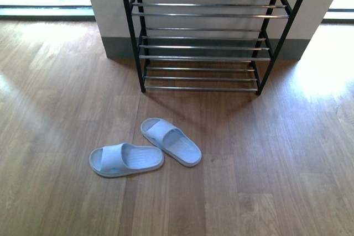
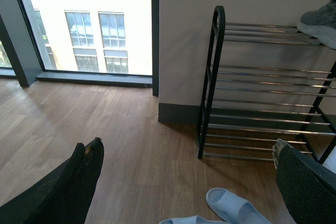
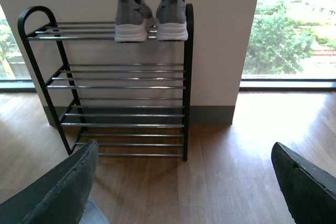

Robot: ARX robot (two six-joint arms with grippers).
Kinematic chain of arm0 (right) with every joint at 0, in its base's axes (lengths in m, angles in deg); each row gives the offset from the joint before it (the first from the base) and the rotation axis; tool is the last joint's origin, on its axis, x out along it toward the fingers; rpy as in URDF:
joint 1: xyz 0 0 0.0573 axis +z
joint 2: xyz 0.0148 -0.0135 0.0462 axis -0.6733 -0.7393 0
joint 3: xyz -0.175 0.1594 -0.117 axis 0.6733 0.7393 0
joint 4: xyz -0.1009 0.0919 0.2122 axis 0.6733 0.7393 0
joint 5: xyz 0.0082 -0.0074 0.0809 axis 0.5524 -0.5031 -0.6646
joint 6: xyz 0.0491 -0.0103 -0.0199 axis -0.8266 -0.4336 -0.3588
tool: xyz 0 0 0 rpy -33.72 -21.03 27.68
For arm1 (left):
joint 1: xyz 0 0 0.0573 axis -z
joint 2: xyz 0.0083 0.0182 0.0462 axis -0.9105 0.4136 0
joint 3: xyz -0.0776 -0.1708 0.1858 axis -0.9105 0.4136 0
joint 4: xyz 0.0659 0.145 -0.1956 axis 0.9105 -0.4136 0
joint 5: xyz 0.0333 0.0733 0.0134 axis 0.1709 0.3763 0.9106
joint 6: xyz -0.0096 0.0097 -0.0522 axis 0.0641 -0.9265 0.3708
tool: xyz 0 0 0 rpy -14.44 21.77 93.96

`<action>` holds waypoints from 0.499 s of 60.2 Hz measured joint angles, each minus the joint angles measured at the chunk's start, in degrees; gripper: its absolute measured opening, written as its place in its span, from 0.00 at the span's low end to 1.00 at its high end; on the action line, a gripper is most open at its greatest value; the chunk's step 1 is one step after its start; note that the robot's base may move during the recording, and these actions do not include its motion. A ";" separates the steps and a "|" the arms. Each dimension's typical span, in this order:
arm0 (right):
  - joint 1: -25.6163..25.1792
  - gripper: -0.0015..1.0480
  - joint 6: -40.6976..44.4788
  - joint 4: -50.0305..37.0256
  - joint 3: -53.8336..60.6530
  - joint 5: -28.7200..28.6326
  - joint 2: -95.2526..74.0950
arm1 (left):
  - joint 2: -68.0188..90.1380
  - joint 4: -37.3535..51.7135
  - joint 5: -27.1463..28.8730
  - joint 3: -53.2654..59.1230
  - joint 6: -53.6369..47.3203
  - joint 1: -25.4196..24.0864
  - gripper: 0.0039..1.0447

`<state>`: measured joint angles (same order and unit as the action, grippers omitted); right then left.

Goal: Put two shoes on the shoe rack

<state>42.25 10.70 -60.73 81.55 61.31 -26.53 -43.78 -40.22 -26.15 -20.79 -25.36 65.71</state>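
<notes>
Two pale blue slides lie on the wood floor in front of the shoe rack (image 1: 202, 47): one (image 1: 126, 160) lies crosswise, the other (image 1: 171, 141) angled toward the rack. In the right wrist view a pair of grey sneakers (image 3: 150, 15) stands on the top shelf of the rack (image 3: 123, 87), at its right end. One sneaker (image 2: 320, 22) shows at the frame edge in the left wrist view. My left gripper (image 2: 186, 169) is open above the floor, a slide (image 2: 233, 206) just below it. My right gripper (image 3: 184, 174) is open over bare floor before the rack. Neither arm shows in the front view.
The rack stands against a white wall pillar (image 1: 105, 9) with a grey skirting. Floor-to-ceiling windows (image 2: 89, 22) flank the pillar on both sides. The lower shelves (image 1: 202, 78) hold nothing. Sunlit wood floor (image 1: 310, 153) stretches to the right of the slides.
</notes>
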 joint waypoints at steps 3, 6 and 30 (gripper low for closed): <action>0.00 0.91 0.02 0.00 0.00 -0.02 0.00 | 0.00 0.00 0.00 0.00 0.02 0.00 0.91; 0.00 0.91 0.00 0.00 0.00 0.00 0.00 | 0.00 0.00 0.00 0.00 0.00 0.00 0.91; 0.00 0.91 0.00 0.02 0.00 0.00 0.00 | 0.00 -0.02 0.00 0.00 0.00 0.00 0.91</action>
<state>42.25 10.70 -60.71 81.55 61.31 -26.53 -43.78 -40.24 -26.15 -20.79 -25.36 65.71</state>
